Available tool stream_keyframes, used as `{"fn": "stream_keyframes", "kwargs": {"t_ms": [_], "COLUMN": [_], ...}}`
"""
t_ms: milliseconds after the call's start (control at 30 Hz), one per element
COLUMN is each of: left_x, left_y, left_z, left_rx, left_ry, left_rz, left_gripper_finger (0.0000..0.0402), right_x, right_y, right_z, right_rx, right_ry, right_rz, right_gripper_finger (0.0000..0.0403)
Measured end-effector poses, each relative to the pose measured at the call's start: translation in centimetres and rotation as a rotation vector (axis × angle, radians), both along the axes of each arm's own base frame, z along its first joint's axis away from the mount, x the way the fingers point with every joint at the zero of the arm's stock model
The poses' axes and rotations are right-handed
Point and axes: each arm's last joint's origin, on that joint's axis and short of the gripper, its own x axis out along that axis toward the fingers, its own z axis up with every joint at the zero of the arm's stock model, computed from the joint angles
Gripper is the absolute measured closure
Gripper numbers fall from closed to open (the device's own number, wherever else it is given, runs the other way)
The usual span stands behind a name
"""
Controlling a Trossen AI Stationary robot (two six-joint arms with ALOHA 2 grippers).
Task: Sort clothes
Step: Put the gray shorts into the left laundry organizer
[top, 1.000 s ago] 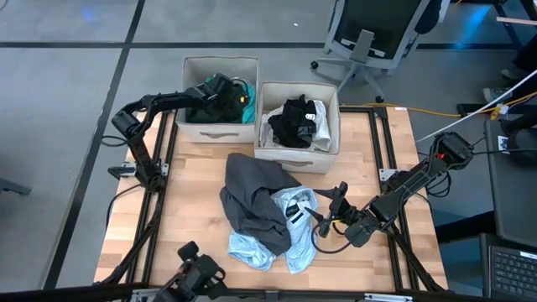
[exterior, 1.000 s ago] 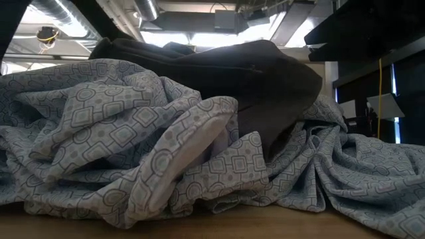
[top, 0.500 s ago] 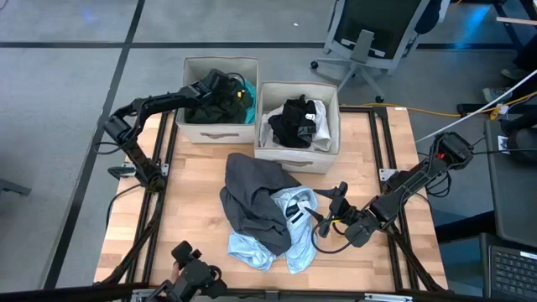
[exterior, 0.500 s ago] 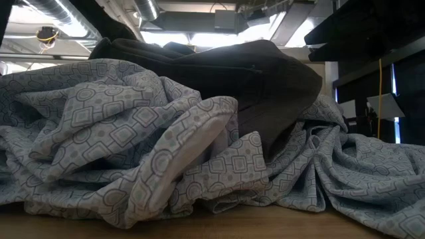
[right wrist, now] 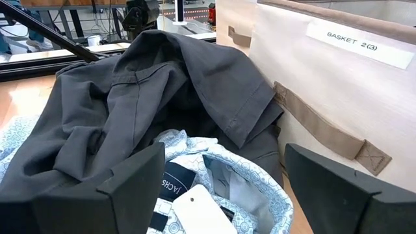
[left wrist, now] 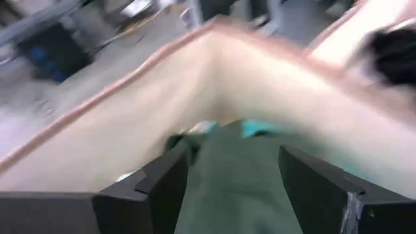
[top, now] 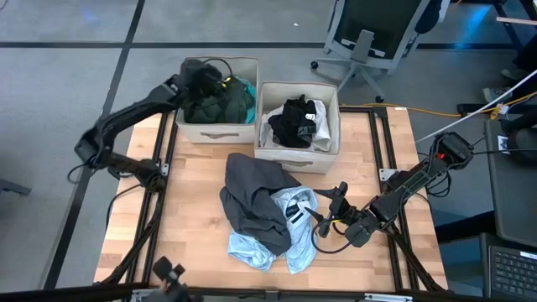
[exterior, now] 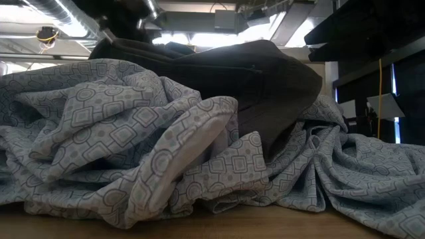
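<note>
Hovering left gripper (top: 204, 75): over the left box (top: 220, 124), at its far-left corner; its fingers (left wrist: 159, 188) stand apart with nothing between them, the dark green garment (left wrist: 240, 175) lying just below and between them inside the box.
Left box contents: dark green garment (top: 237, 99), a turquoise edge (left wrist: 257, 130) showing at the box wall.
Right box contents: a black garment (top: 294, 119) lying on white cloth (top: 320, 124).
Right gripper (top: 329, 216): well above the surface (top: 193, 210), on the side of the pile away from the left box; fingers (right wrist: 133, 185) wide apart, holding nothing, the pale patterned shirt (right wrist: 214, 175) lying between and just ahead of them.
Pile: dark grey garment (top: 256, 197) on the surface just in front of the right box, draped over the pale patterned shirt (top: 281, 239), whose collar and label face the right gripper.
Low view: patterned shirt (exterior: 146, 139) in front, grey garment (exterior: 265, 79) heaped behind it.
</note>
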Motion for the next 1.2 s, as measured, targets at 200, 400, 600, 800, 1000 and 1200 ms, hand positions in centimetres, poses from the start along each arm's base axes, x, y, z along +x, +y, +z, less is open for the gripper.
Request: {"fn": "stream_keyframes", "kwargs": {"t_ms": [200, 400, 600, 800, 1000, 1200], "left_x": [-0.8, -1.3, -0.8, 0.6, 1.9, 3.8], "left_y": [-4.5, -9.4, -14.0, -18.1, -21.5, -24.5], "left_z": [3.0, 4.9, 5.3, 5.0, 4.3, 2.6], "left_rx": [-0.007, 0.005, -0.054, -0.119, -0.131, -0.171], "left_ry": [-0.104, -0.128, -0.153, -0.148, -0.109, -0.032], "left_rz": [-0.196, -0.353, -0.529, -0.708, -0.779, -0.848], "left_gripper_finger": [0.0174, 0.0174, 0.0174, 0.0174, 0.0174, 0.0174], "right_x": [0.0, 0.0, 0.0, 0.0, 0.0, 0.0], "right_y": [0.0, 0.0, 0.0, 0.0, 0.0, 0.0], "right_z": [0.0, 0.0, 0.0, 0.0, 0.0, 0.0], "right_rx": [0.000, 0.000, 0.000, 0.001, 0.002, 0.003], "right_ry": [0.000, 0.000, 0.000, -0.001, -0.003, -0.003], "right_rz": [0.000, 0.000, 0.000, 0.000, 0.000, 0.000], "right_gripper_finger": [0.0087, 0.0087, 0.0087, 0.0087, 0.0087, 0.0087]}}
